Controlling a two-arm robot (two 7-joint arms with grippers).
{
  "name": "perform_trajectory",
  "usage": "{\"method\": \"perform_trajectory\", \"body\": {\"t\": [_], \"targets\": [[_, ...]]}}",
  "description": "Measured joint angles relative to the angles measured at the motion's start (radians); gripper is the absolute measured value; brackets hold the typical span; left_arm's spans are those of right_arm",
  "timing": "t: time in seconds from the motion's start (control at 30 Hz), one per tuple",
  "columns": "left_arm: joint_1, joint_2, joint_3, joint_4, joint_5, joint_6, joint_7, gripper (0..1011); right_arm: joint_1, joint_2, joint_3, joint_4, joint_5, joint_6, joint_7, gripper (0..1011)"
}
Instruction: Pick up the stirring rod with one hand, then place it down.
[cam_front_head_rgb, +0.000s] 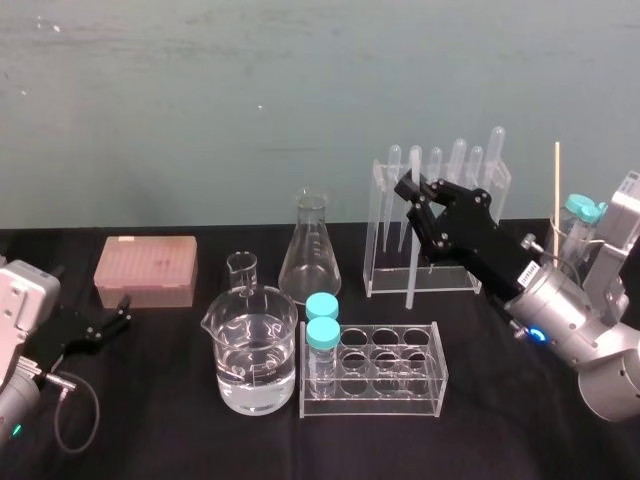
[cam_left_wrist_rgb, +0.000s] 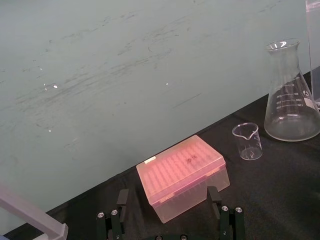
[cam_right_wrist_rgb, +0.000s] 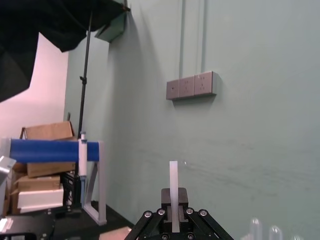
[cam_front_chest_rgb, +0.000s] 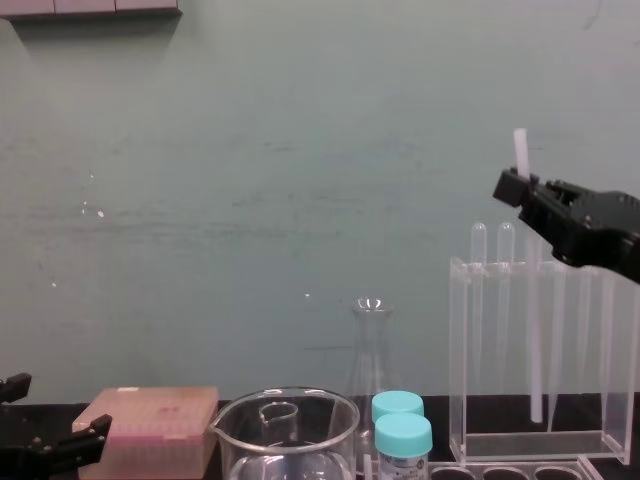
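Note:
The stirring rod (cam_front_head_rgb: 410, 275) is a thin translucent-white stick held nearly upright, just in front of the clear pipette rack (cam_front_head_rgb: 385, 225). My right gripper (cam_front_head_rgb: 408, 187) is shut on its upper part, at about the height of the rack's top. In the chest view the rod (cam_front_chest_rgb: 520, 150) pokes above the right gripper (cam_front_chest_rgb: 512, 185), and its lower end hangs close to the rack's base. The right wrist view shows the rod (cam_right_wrist_rgb: 173, 185) pinched between the jaws of the right gripper (cam_right_wrist_rgb: 174, 197). My left gripper (cam_front_head_rgb: 110, 325) rests open at the far left of the table.
A water-filled beaker (cam_front_head_rgb: 250, 350), a small beaker (cam_front_head_rgb: 242, 268) and a conical flask (cam_front_head_rgb: 310, 250) stand mid-table. In front is a tube rack (cam_front_head_rgb: 400, 375) with two blue-capped vials (cam_front_head_rgb: 322, 335). A pink tip box (cam_front_head_rgb: 147, 270) sits at the left. Several pipettes (cam_front_head_rgb: 457, 165) stand in the clear rack.

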Motion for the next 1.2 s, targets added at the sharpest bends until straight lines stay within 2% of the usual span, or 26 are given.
{"method": "perform_trajectory", "body": {"t": [0.17, 1.2], "targets": [[0.0, 0.0, 0.0, 0.0, 0.0, 0.0, 0.0, 1000, -0.004, 0.005, 0.001, 0.011, -0.031, -0.003, -0.016, 67], [0.0, 0.0, 0.0, 0.0, 0.0, 0.0, 0.0, 1000, -0.004, 0.004, 0.001, 0.008, -0.022, -0.003, -0.012, 67]]}}
